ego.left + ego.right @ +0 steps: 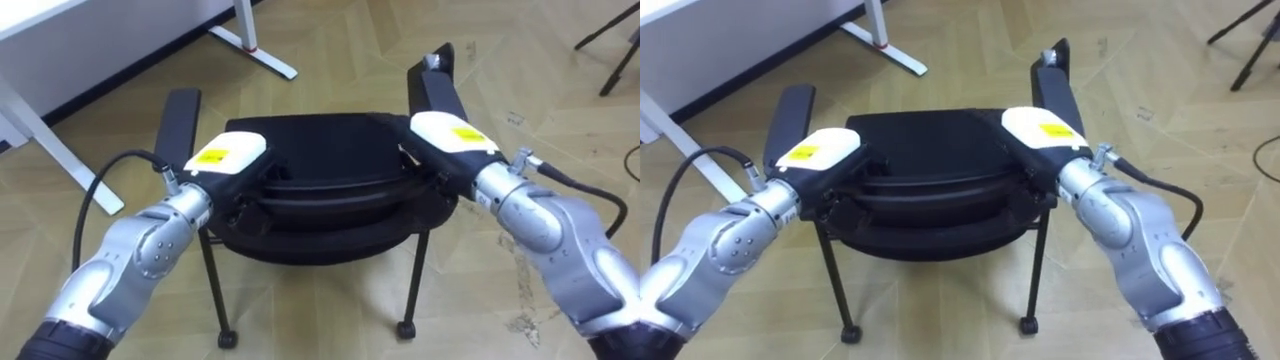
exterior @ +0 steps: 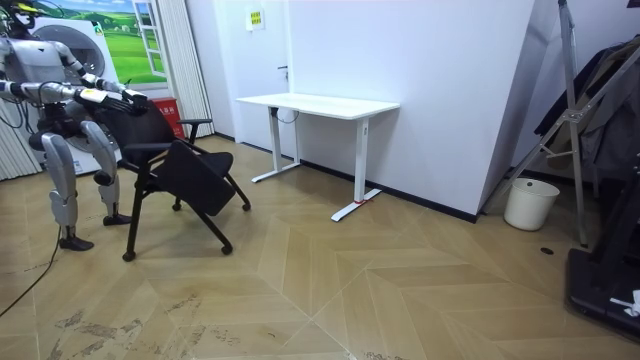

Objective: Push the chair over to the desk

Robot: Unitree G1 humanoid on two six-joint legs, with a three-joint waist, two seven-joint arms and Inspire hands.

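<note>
Fingers over the back of the chair [image 1: 320, 150], grasp impossible to tell
Left hand [image 1: 228, 155] and right hand [image 1: 452, 132] top the chair, well apart from the worktop [image 2: 320, 103]; equal pressure should keep it straight.

Chair [image 1: 320, 160] black all over: seat, armrests, legs. Floor [image 1: 340, 45] pale wood, herringbone pattern. Left hand [image 1: 228, 155] and right hand [image 1: 452, 132] white-backed with yellow labels; desk [image 2: 318, 103] white.
</note>
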